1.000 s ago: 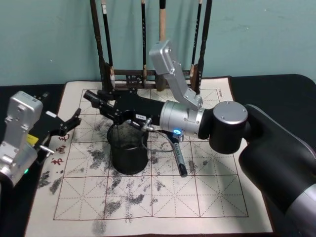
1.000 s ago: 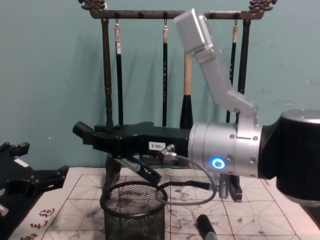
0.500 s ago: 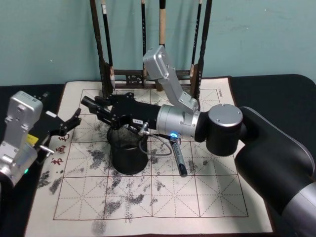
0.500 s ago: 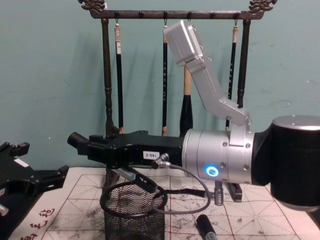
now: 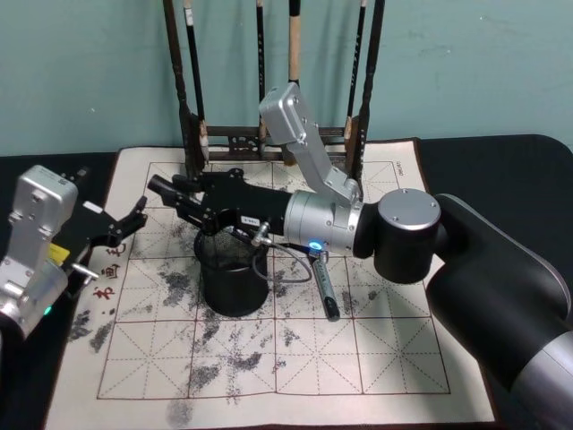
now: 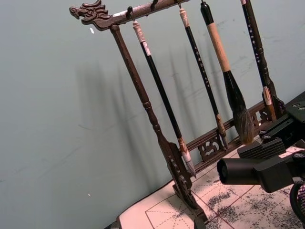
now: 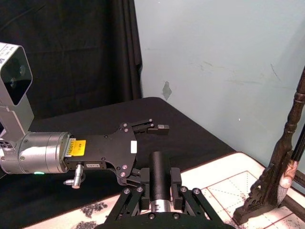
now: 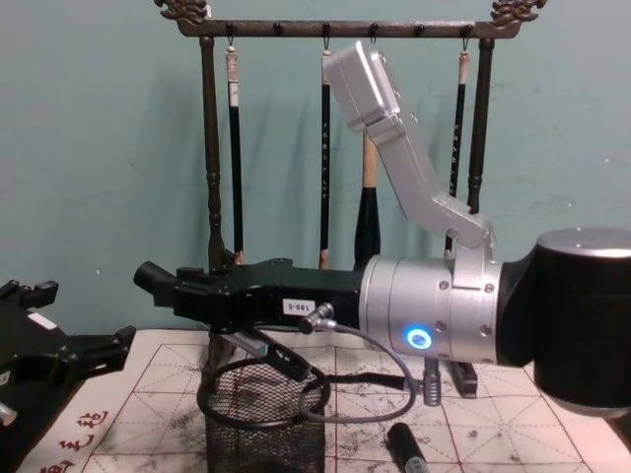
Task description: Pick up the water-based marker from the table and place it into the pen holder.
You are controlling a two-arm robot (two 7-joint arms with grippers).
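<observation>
On the ink-spotted practice mat (image 5: 376, 358) that covers the black counter (image 5: 501, 170), a second marker (image 5: 327, 291) lies flat at about 3 o'clock from the pen holder (image 5: 233, 287). The water-based marker is held above the holder, in the right claw's fingers.

The right claw (image 5: 183, 195) hangs level above the holder's rim, reaching across from the 3 o'clock side. I cannot tell how far it is open, but it has hold of the marker. The left claw (image 5: 139, 215) sits parked out at 9 o'clock, parted and holding nothing.

The marker looks light and stiff, with a smooth round barrel that would likely roll or slip if nudged from one side. I would keep it pinched until it is in the holder.

The mesh holder looks light too, so a knock on the rim might tip it. A loop of cable (image 8: 365, 416) droops from the right wrist close to the second marker and could snag. At 12 o'clock stands the brush rack (image 5: 235, 141). Its hanging brushes (image 8: 325, 148) are just behind the right arm's raised link, so there is little room to lift backwards.
</observation>
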